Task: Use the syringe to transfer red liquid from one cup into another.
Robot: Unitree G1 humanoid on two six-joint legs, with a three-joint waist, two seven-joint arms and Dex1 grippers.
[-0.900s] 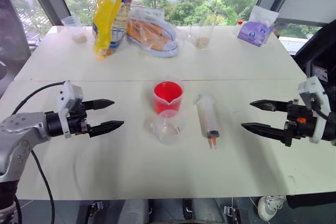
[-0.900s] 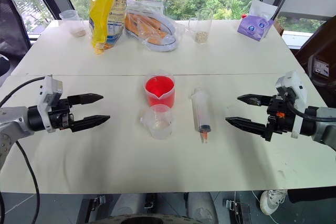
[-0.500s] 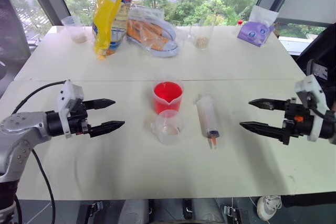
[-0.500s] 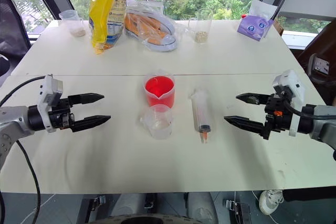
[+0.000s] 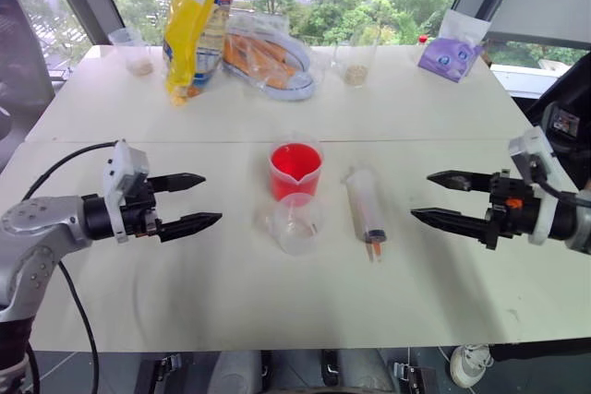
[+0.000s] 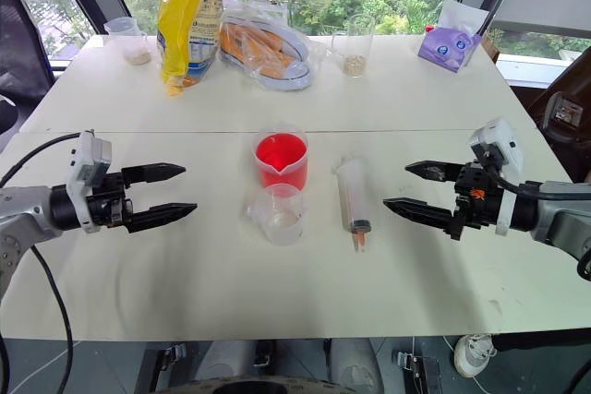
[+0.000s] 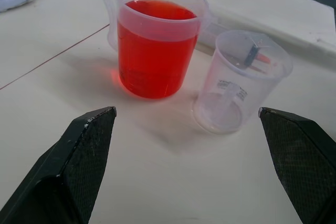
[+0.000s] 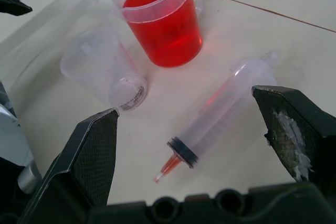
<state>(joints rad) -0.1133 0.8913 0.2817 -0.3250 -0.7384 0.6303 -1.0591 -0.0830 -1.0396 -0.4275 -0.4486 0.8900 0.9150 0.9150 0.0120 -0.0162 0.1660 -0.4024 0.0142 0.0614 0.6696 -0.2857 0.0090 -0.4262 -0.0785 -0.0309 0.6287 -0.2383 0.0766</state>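
Right wrist view — clear syringe lying flat, red-orange tip, both hands unclenched, empty.

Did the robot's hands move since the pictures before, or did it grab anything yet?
The right gripper slid in toward the syringe, its fingers open and holding nothing. The left gripper stayed where it was, open too. The syringe, the red beaker and the small clear beaker haven't moved on the table.

Along your white table's far edge stand a yellow bag and a clear bread bag. You also have two grain cups and a purple pouch.
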